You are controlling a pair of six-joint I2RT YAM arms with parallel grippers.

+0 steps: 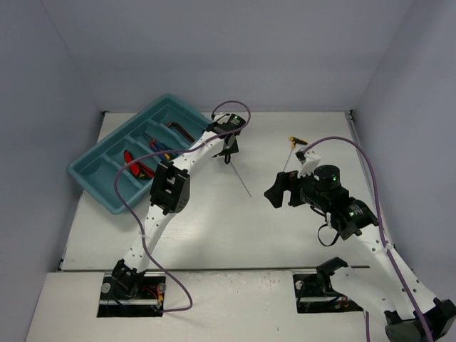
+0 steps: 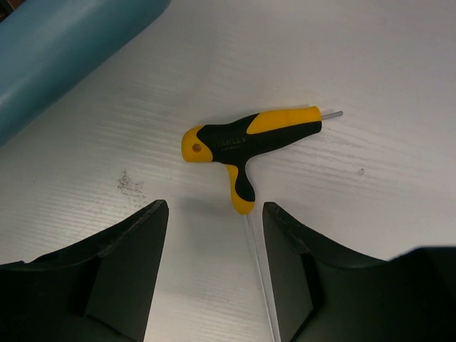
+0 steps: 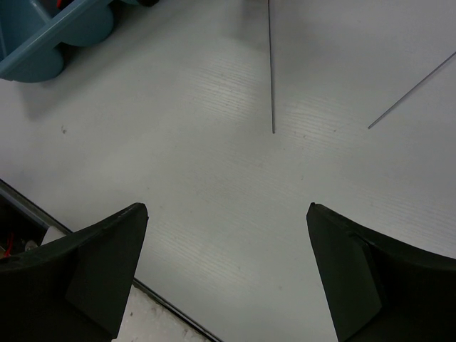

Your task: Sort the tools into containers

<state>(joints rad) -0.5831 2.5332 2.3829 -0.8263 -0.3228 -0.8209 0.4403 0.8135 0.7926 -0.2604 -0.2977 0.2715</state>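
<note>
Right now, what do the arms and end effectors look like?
The left arm and right arm have white links and black joint housings; each trails a looping purple cable and shows a green light near the wrist. The left end effector and right end effector have broad matte black fingers.

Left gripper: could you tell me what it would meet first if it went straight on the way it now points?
Probably the T-handle driver, lying on the table just ahead of the open left gripper, in line with its gap; depth is unclear.
</note>
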